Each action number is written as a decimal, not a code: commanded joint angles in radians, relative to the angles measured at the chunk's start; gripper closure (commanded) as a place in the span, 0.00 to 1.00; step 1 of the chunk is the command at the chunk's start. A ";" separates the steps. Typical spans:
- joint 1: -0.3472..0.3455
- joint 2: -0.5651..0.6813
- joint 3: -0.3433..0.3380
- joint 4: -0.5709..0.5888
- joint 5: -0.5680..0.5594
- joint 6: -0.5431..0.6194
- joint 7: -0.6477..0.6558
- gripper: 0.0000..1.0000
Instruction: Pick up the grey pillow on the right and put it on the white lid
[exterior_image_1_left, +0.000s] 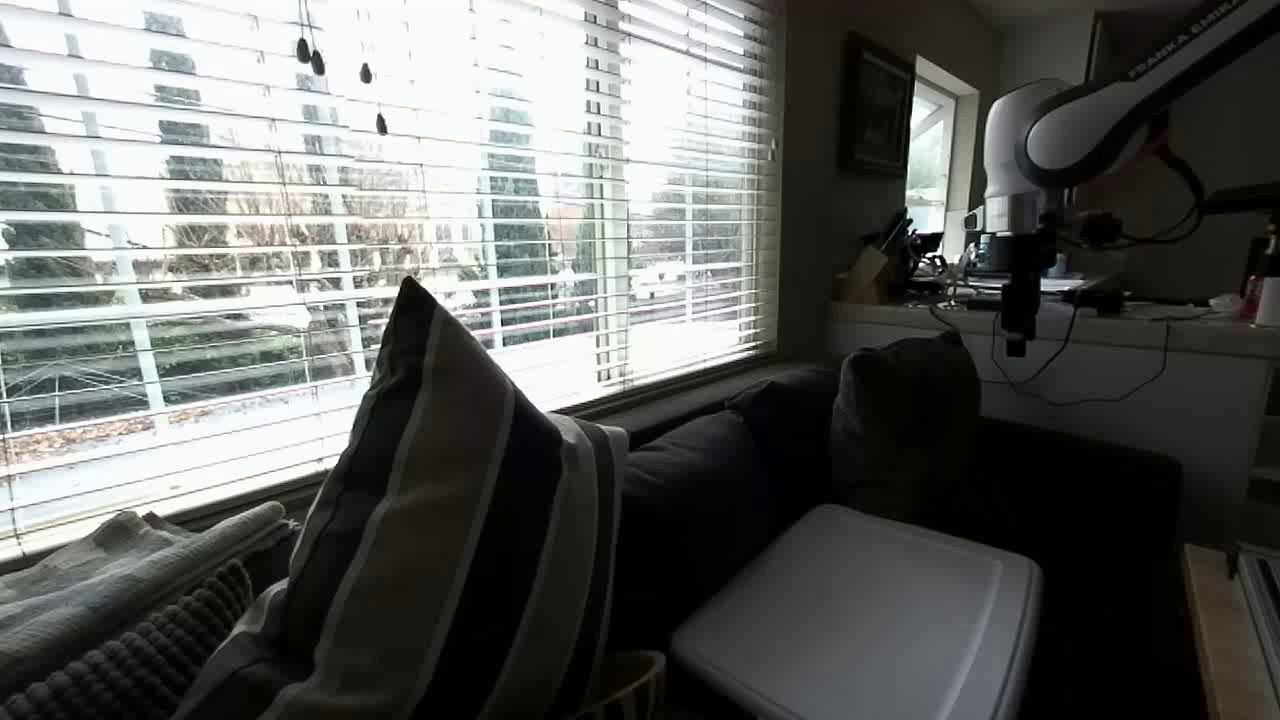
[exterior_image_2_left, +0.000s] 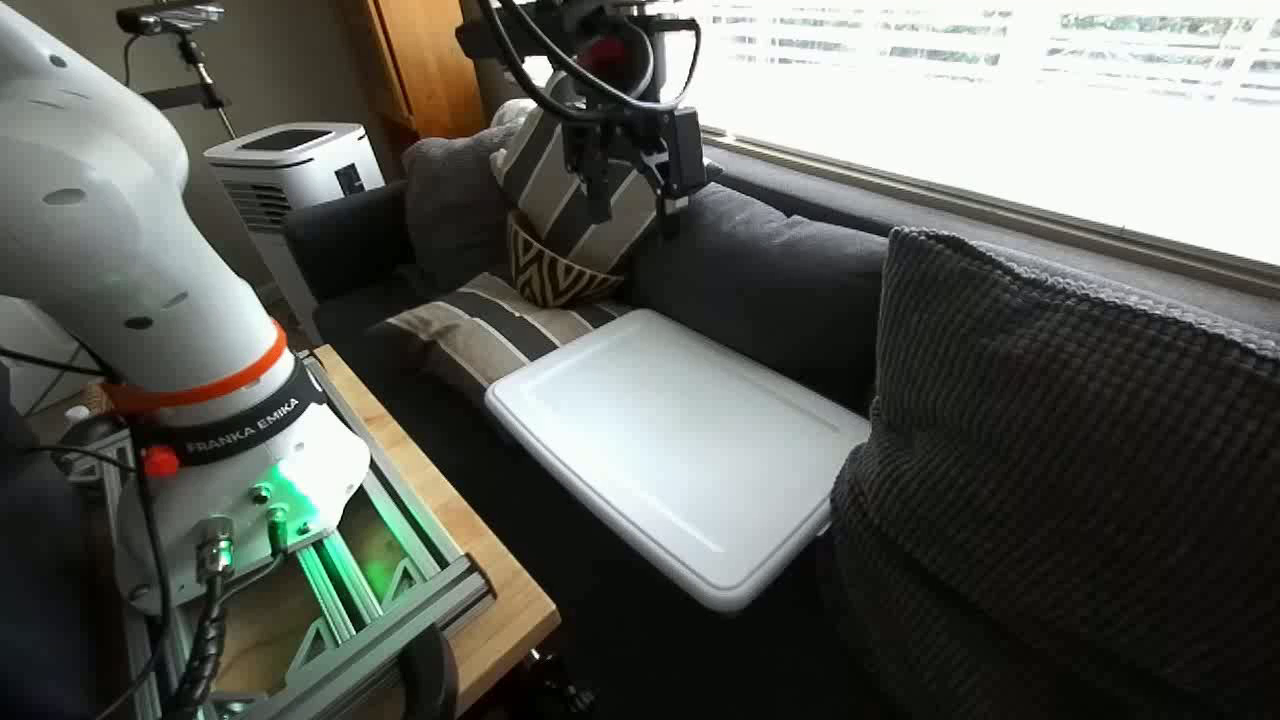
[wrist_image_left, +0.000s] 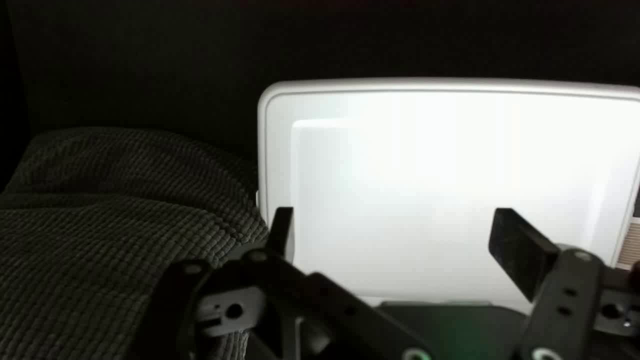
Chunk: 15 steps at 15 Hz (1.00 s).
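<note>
Pillow (wrist_image_left: 115, 225) | wrist view: left of parted fingers (wrist_image_left: 520, 250), apart

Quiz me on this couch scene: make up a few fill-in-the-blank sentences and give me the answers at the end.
1. In the wrist view, the grey pillow appears to the ____ of the white lid.
2. The jaws of the gripper are not shut but ____.
3. In an exterior view, the big cushion before the window blinds has a pattern of ____.
4. In an exterior view, the bright ring around the white arm is coloured ____.

Missing words: left; open; stripes; orange.
</note>
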 joint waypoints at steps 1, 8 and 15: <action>-0.004 0.000 0.004 0.001 0.002 -0.001 -0.001 0.00; -0.004 0.000 0.004 0.001 0.002 -0.001 -0.001 0.00; 0.000 0.110 0.028 0.166 -0.140 -0.027 -0.081 0.00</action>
